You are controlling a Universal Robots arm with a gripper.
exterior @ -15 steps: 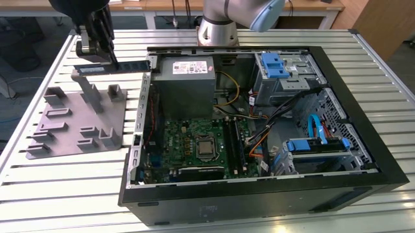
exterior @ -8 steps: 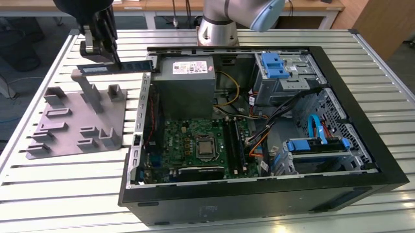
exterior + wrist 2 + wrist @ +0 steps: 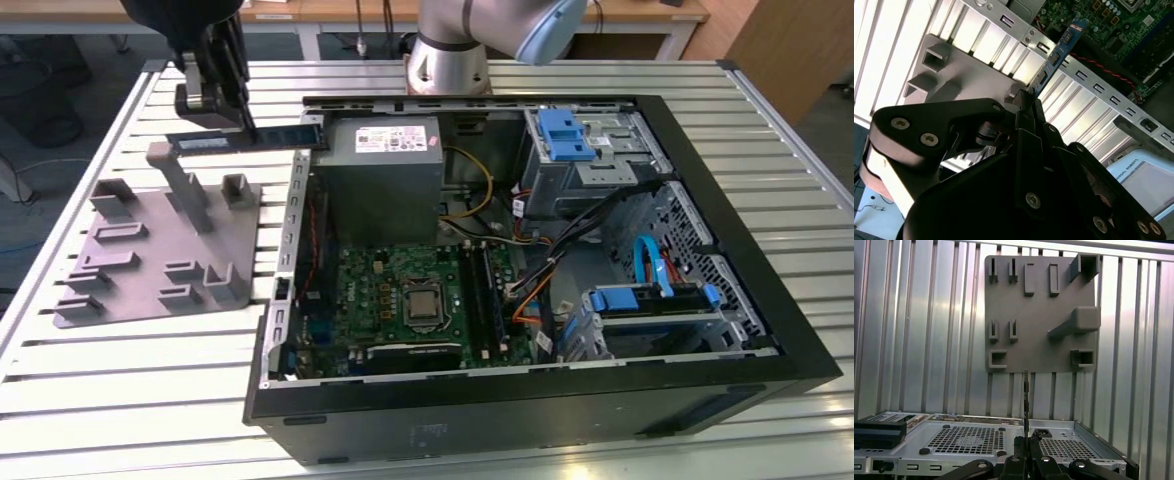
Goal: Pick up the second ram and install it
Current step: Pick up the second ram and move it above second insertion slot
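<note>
Slatted worktop (image 3: 134,400): end effector (image 3: 244,128) pinches the second ram (image 3: 287,135) level, clear above the holder plate (image 3: 134,270), apparently for transfer.

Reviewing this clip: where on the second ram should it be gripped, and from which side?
Near mid-length, from above its upper long edge, pinching the two flat faces: the second ram is thin and hangs level, edge-up. The claw holds it that way now.

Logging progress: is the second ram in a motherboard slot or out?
Out. The pincer is shut on the second ram, holding it in the air near the case wall, clear of the motherboard.
</note>
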